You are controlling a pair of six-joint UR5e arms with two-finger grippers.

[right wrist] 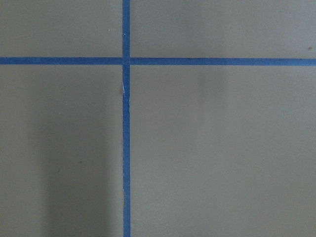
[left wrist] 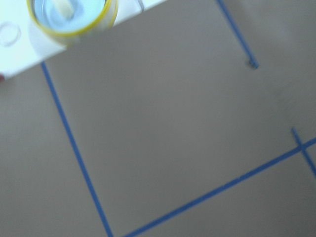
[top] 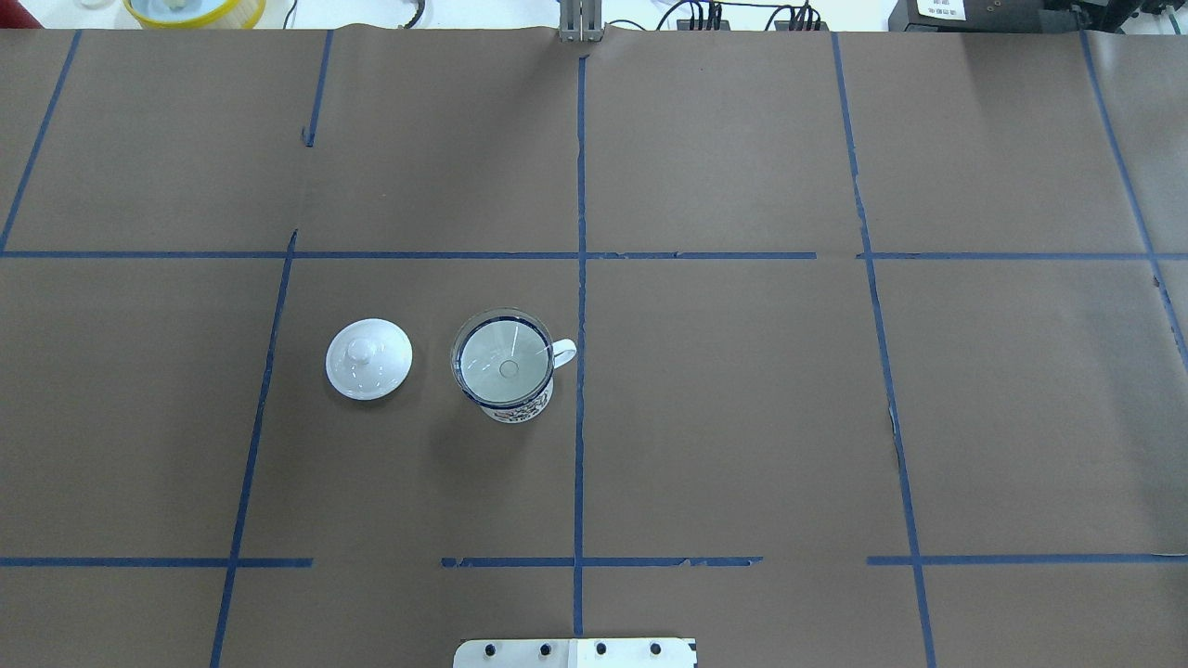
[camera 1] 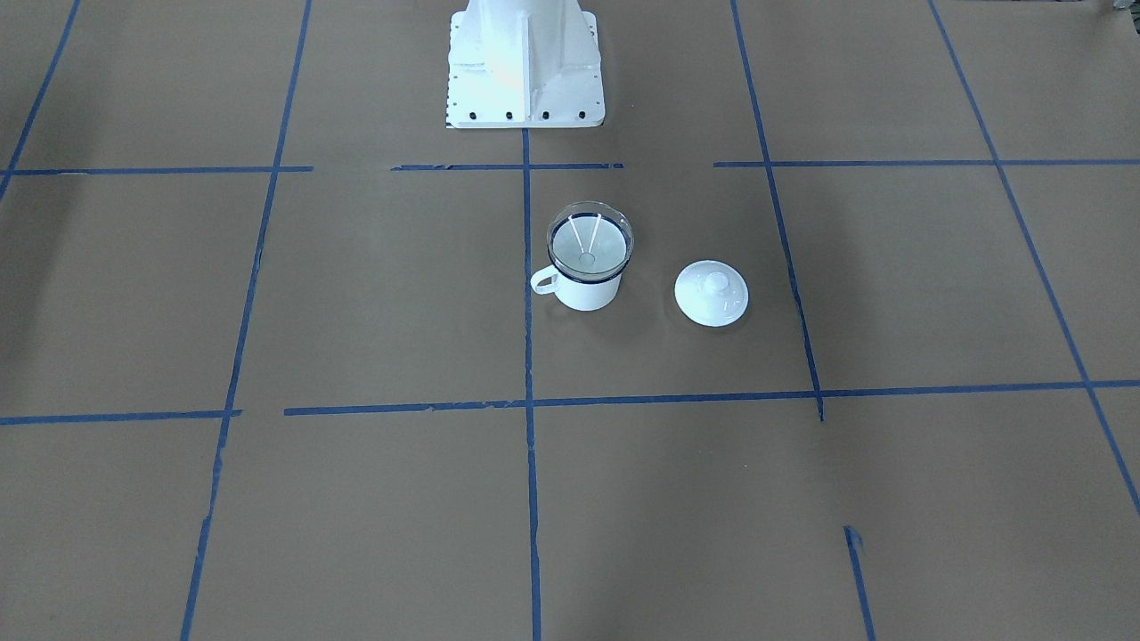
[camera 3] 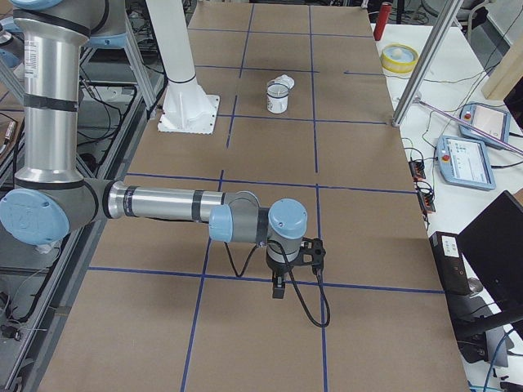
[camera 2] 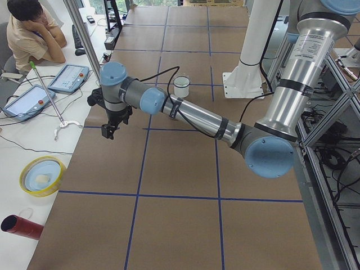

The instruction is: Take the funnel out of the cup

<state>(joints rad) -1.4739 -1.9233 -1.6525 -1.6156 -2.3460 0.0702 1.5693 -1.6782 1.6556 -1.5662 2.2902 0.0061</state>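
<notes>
Two grippers hang well apart from the work. The left gripper (camera 2: 106,134) is out by the far edge of the bench (top: 742,417) towards its left end, and the right gripper (camera 3: 279,291) is over the right end. Both show only in the side views, and their fingers are wide apart.

The funnel (camera 1: 590,239) sits in the cup (camera 1: 588,296) near the middle of the bench, just on the left-end side of the centre tape line. A lid (camera 1: 711,292) lies beside them, apart from both.

The step in hand looks like the approach. The cup stands on the left arm's side, so that arm seems the natural one. It should come down from above, pinch the funnel's rim where it stands proud of the cup, and lift straight up until the spout clears. Clear plastic may slip, and the light cup could rise with it.

The overhead and front views show the funnel seated but no arms. The overhead view alone shows blue patterning on the cup's near side. The left wrist view catches a yellow bowl (left wrist: 69,33) beyond the bench edge.
</notes>
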